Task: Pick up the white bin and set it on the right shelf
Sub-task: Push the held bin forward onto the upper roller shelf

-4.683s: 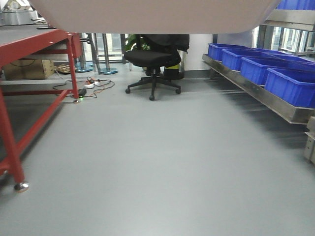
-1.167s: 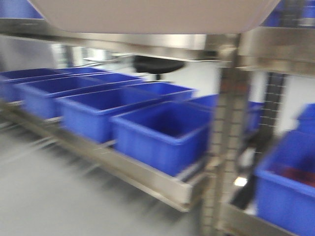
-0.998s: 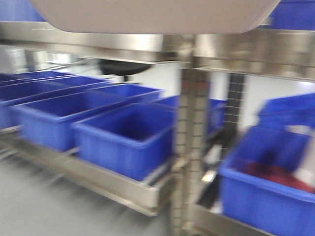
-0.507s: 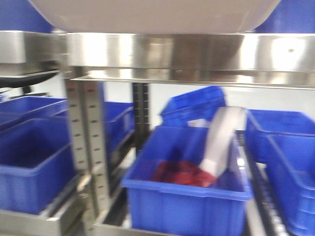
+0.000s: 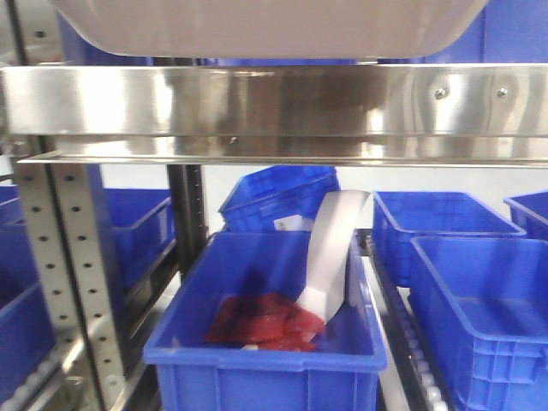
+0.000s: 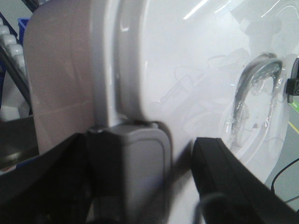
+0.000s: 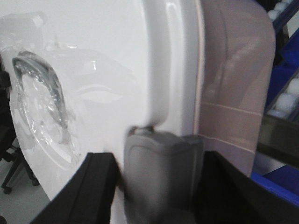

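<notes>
Evidently held high to clear it, the large pale pinkish-white plastic bin (image 5: 274,30) hangs level just above the right shelf's shiny stainless-steel front rail (image 5: 274,103); left gripper (image 6: 142,147) and right gripper (image 7: 156,161) each clamp a grey end latch (image 6: 131,182).

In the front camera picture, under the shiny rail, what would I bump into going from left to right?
The perforated metal upright → red stuff lying in the middle blue bin → white curved strip leaning in that bin → blue bin on the right.
</notes>
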`<state>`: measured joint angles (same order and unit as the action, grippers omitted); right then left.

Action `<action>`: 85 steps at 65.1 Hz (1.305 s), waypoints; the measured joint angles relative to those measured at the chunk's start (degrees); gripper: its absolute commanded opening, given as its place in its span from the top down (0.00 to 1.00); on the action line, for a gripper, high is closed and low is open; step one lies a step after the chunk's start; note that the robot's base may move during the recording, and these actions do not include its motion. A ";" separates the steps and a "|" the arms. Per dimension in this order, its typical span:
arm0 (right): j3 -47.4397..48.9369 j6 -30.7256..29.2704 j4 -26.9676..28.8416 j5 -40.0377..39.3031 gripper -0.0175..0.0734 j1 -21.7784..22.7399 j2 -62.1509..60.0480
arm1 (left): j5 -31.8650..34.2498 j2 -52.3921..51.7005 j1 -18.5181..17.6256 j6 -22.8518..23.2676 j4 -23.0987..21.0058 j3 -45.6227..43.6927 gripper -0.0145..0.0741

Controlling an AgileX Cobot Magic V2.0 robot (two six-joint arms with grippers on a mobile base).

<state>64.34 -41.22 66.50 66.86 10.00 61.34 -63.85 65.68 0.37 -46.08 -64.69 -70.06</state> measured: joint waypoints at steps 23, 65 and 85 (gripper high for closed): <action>0.00 0.00 0.00 0.00 0.42 0.00 0.00 | 0.00 0.00 0.00 0.00 0.00 0.00 0.51; 0.00 0.00 0.00 0.00 0.42 0.00 0.00 | 0.00 0.00 0.00 0.00 0.00 0.00 0.51; 0.00 0.00 0.00 0.00 0.42 0.00 0.00 | 0.00 0.00 0.00 0.00 0.00 0.00 0.51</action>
<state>64.34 -41.22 66.50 66.86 10.00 61.34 -63.85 65.68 0.37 -46.08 -64.69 -70.06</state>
